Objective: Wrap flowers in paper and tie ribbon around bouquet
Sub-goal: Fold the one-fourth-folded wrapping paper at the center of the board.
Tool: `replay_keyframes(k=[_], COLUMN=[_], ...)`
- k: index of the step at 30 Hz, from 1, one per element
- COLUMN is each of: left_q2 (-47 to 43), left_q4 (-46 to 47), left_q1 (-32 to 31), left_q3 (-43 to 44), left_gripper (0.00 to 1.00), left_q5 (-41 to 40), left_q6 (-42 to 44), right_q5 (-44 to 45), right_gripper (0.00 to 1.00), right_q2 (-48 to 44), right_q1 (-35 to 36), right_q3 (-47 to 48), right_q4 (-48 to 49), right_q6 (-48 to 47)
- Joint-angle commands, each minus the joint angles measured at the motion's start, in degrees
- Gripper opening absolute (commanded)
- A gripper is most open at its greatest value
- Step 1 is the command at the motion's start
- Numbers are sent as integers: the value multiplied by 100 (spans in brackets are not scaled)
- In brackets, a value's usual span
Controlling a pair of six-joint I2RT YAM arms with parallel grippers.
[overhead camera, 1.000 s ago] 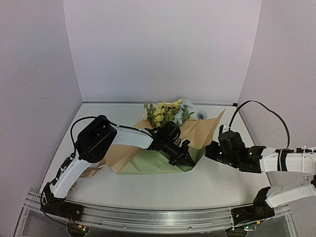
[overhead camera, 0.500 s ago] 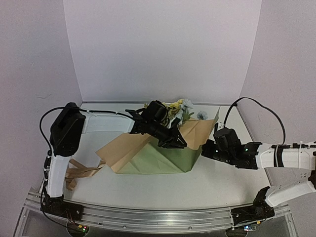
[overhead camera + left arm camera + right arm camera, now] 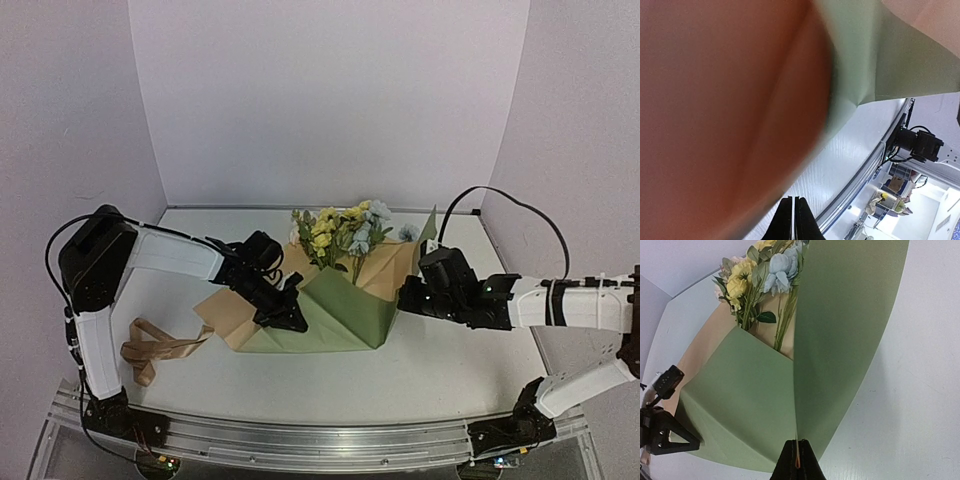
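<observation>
**Fold Status: Right Edge Clamped, Left Jaws Closed**

We work on a white desk (image 3: 430, 370) enclosed by pale lilac walls (image 3: 330, 100). The paper (image 3: 340, 315) acts as the wrapper. It lies folded between the two sets of jaws, with the olive face outward and the tan face showing on its left flap. The flowers (image 3: 340, 235) sit inside the fold, and their blooms project beyond both sets of jaws.

The right jaws are fully closed on the paper's right edge and hold it raised. The left jaws are closed with nothing visible between them, over the paper's left part. The ribbon (image 3: 160, 350) lies well apart, to the left of the left jaws.

Compared with half a second ago, the left jaws have withdrawn leftward from beside the stems. A green flap now stands over the lower stems.
</observation>
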Motion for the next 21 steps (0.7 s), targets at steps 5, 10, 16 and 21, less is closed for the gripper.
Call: replay_keyframes(k=[5,10,16,21], left_q2=[572,808,919,976], left_q4=[560,593,739,973], left_q1=[-51,-50,-50,-50], left_q3=[426,515,539,415], left_gripper=[5,5,6,6], left_q5=[-268,-393,-461,-479], left_q6=[-141,-235,-398,-515], right_q5=[-364,-931,-1582,-1906], right_gripper=[0,0,0,0], right_q2=[744,1440,2256,2775], right_q1=[292,363,389,391], right_q3=[846,1381,1713,1968], right_q4=[-51,153,647,914], right_q6=[-186,-44,262,389])
